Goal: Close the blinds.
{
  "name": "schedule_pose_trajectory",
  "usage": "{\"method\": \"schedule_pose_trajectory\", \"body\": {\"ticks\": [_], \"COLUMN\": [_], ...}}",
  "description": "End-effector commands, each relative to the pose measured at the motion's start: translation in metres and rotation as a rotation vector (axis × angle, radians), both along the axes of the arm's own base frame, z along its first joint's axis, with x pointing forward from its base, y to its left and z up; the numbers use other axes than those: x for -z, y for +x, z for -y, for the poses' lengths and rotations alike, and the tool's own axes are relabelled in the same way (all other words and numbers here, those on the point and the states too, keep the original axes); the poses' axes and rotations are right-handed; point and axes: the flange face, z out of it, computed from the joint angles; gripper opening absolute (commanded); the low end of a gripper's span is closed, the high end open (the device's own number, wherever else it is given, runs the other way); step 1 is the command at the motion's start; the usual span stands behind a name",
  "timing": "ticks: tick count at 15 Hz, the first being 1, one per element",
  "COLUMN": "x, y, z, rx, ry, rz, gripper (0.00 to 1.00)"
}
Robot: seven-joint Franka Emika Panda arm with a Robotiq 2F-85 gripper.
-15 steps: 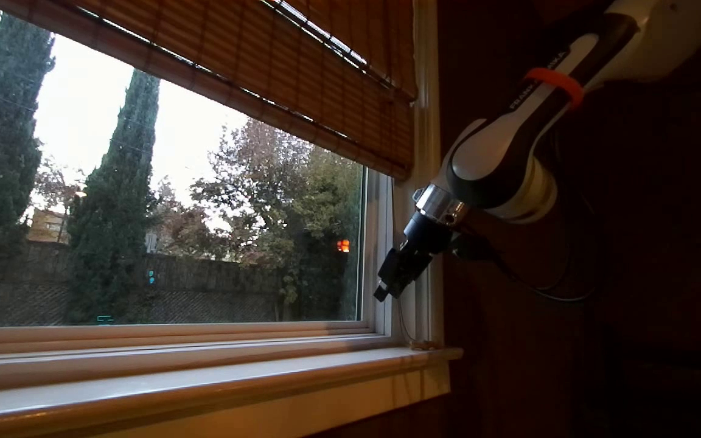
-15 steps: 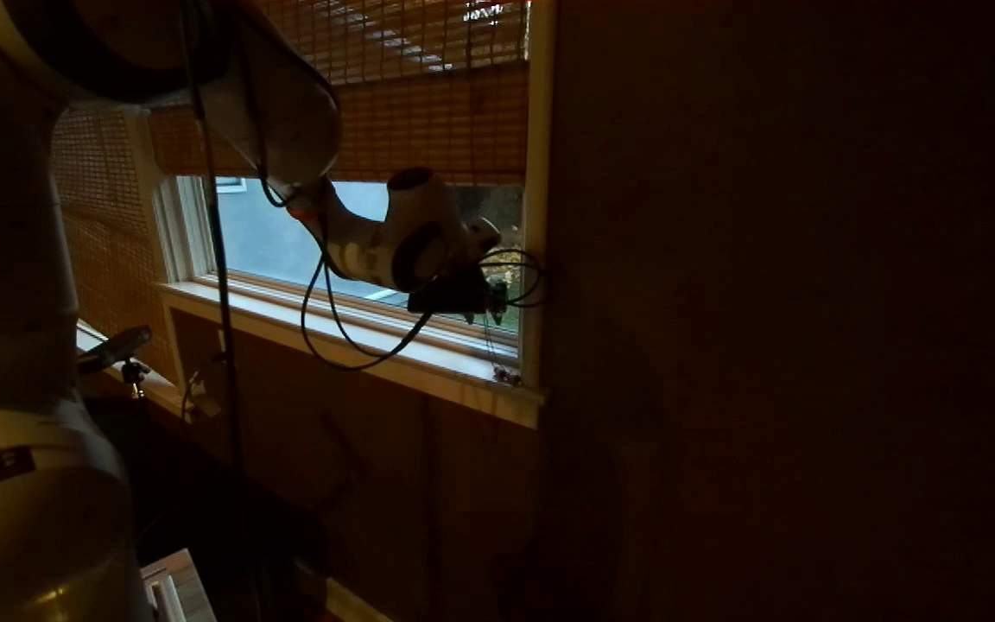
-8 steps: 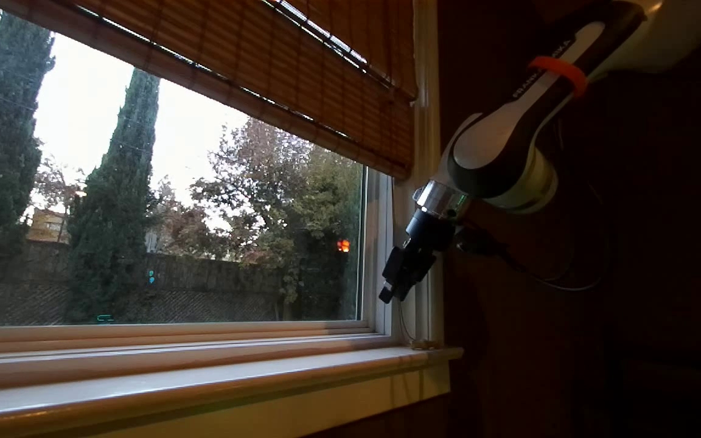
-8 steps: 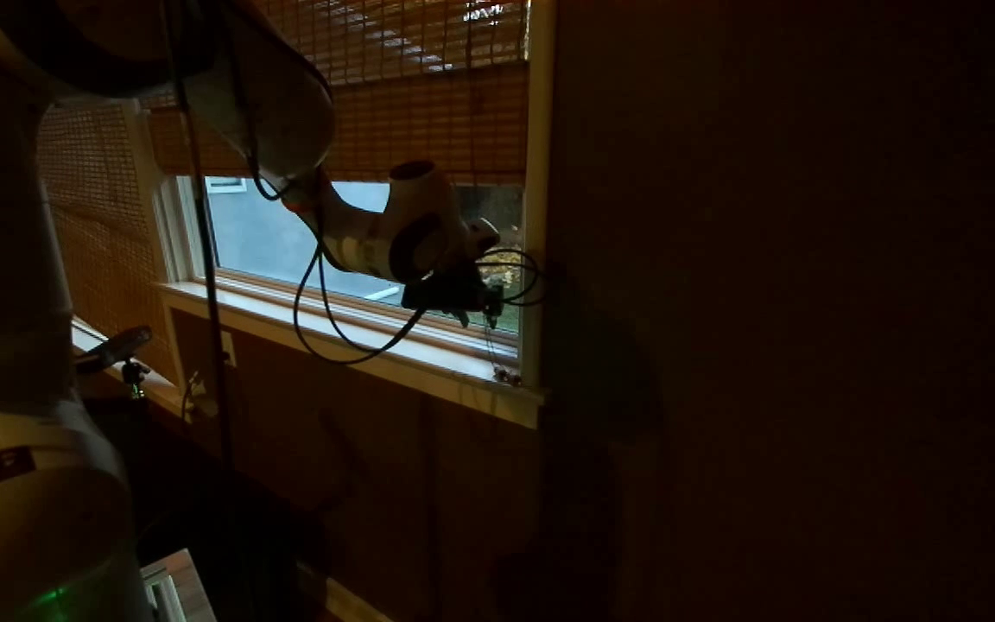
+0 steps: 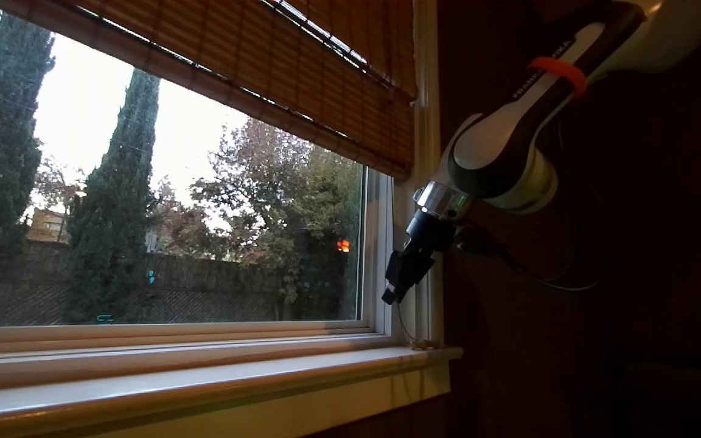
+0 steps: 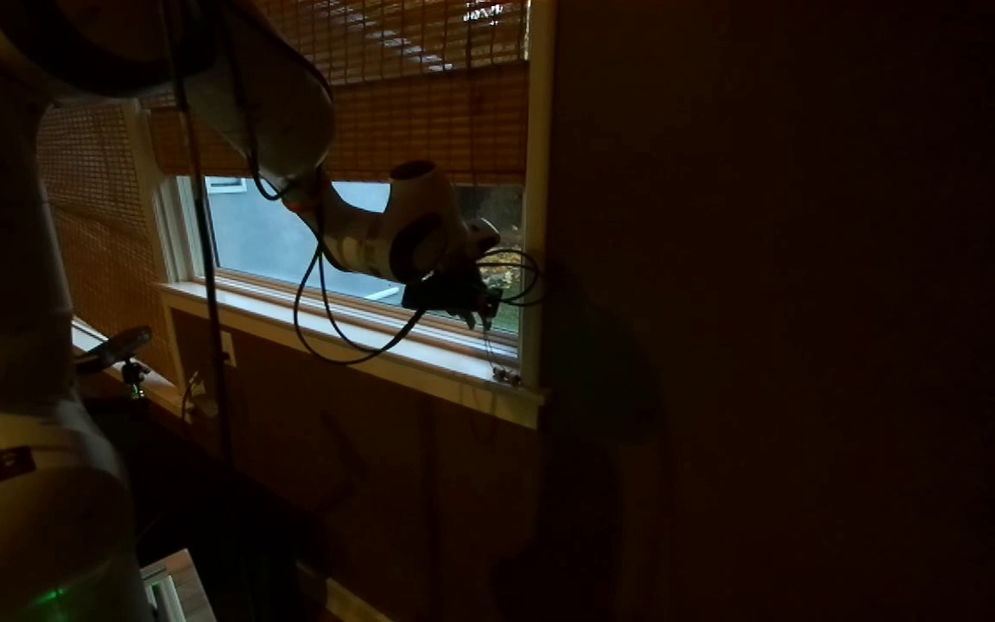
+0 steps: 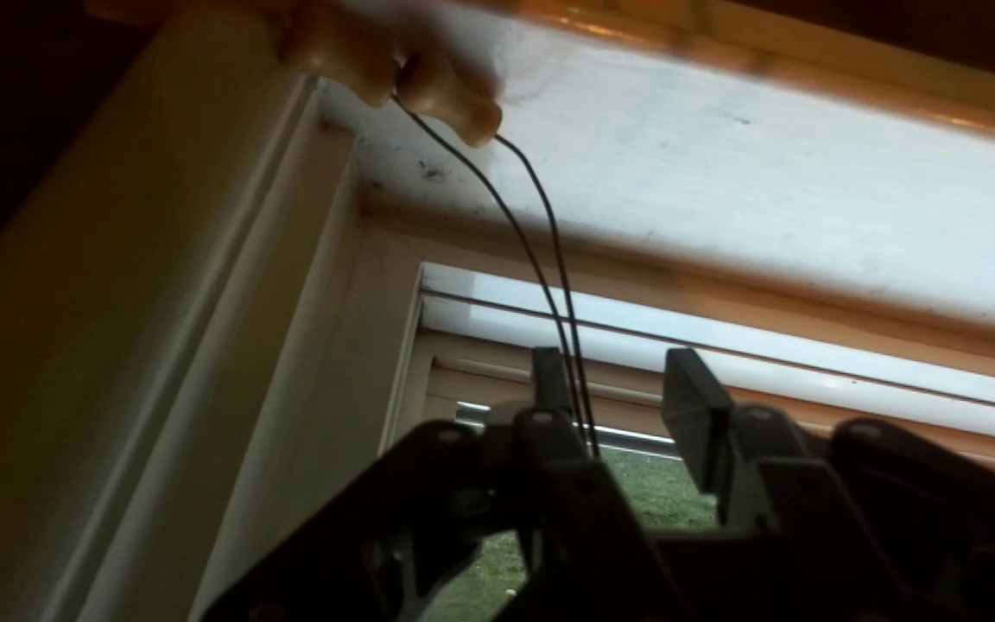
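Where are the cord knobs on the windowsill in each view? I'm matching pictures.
In an exterior view: the cord knobs show tiny, low and right of centre.
In an exterior view: the cord knobs show small, just right of centre, below the middle.
In the wrist view: the cord knobs show large, at the top, left of centre.
Shared landmark: the windowsill, under them each time.
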Motion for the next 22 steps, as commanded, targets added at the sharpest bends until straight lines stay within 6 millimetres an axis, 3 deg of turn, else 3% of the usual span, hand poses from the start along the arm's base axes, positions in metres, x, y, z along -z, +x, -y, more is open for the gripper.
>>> {"method": "schedule_pose_trajectory", "body": {"ticks": [1,4,9,11,12,18,22], "x": [-0.005,-0.006,-0.006,-0.011,-0.016,-0.072,-0.102], "y": [-0.001,-0.001,-0.002,-0.006,-0.009,-0.053,-0.08], "z": [0.0,-0.001,-0.004,-0.016,-0.028,-0.158,-0.204], "rx": [0.005,-0.002,-0.007,-0.012,-0.012,-0.136,-0.241], "ry": [-0.007,-0.011,-0.008,0.023,0.059,0.368,0.502], "rz": [0.003,0.006,0.003,-0.003,-0.01,-0.108,-0.173], "gripper": [0.17,0.02,0.05,0.05,0.03,0.04,0.04]}}
